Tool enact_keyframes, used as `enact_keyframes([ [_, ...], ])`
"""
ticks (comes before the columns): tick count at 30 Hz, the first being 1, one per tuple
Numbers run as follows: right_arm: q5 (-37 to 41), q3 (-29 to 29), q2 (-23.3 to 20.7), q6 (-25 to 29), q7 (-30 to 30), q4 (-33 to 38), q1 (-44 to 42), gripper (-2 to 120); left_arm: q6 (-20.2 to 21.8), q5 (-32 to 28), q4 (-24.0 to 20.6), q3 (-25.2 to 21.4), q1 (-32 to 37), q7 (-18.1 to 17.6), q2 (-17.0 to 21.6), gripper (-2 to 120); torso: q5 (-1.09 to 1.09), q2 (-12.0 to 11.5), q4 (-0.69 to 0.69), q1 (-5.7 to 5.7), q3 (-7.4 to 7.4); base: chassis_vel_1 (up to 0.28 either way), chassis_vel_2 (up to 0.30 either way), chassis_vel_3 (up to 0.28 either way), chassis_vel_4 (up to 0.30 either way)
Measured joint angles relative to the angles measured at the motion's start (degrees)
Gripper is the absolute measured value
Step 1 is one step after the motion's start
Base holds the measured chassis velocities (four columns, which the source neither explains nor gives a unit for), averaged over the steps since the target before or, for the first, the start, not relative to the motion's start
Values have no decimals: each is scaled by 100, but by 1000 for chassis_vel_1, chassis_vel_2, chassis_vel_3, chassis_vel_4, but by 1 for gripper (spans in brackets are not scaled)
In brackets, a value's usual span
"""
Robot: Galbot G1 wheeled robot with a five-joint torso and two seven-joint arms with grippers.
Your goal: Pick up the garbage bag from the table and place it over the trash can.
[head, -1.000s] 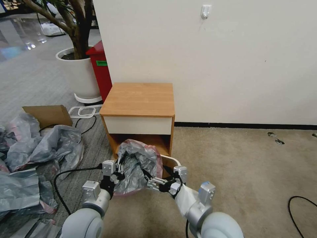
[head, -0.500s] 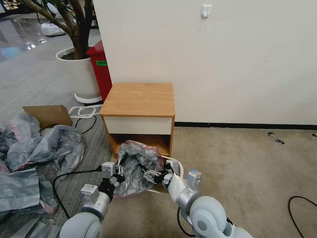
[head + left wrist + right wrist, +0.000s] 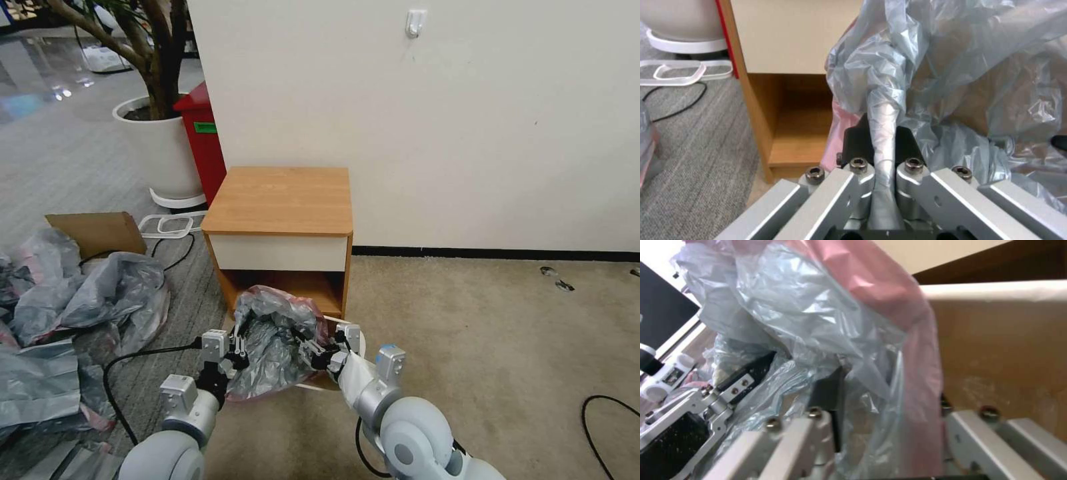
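Note:
The garbage bag (image 3: 270,330), crumpled grey film with a pink edge, hangs between my two grippers in front of the table (image 3: 283,199) and over the cream trash can (image 3: 359,337), of which a strip of rim shows. My left gripper (image 3: 237,347) is shut on a twisted fold of the bag (image 3: 951,66), the fold pinched between its black pads (image 3: 902,143). My right gripper (image 3: 312,350) sits at the bag's right side by the can's rim (image 3: 996,290). Its fingers stand apart, one black pad (image 3: 831,396) showing. The bag's pink edge (image 3: 907,340) drapes over the other finger.
A heap of grey plastic bags (image 3: 73,313) and a cardboard box (image 3: 100,230) lie on the floor to the left, with a black cable (image 3: 133,353) near my left arm. A red bin (image 3: 203,143) and a white planter (image 3: 157,150) stand behind the table. Beige carpet (image 3: 480,347) lies open to the right.
My right arm has swung in to the left and its gripper has moved forward to the can's rim. The bag hangs about where it was, and the left gripper has stayed at the same height.

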Motion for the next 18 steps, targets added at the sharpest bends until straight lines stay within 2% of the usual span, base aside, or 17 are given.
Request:
enact_keyframes([
  [3,-52,0,-12,27,-16,17,-20,12,-6,0,21,-10,-1,-8,0,0,0,0,1,0,0,0,0,0,0],
  [5,-65,0,-19,33,-23,31,-29,9,-9,-1,27,-17,-1,-9,0,0,0,0,0,0,0,0,0,0,0],
  [7,-76,-4,-46,36,-33,99,-51,0,-23,12,52,-32,-2,-10,2,0,0,0,0,0,0,0,0,0,0],
  [18,-52,62,-304,-53,-159,573,-103,0,-419,537,235,-27,49,138,71,0,0,0,0,0,0,0,0,0,0],
])
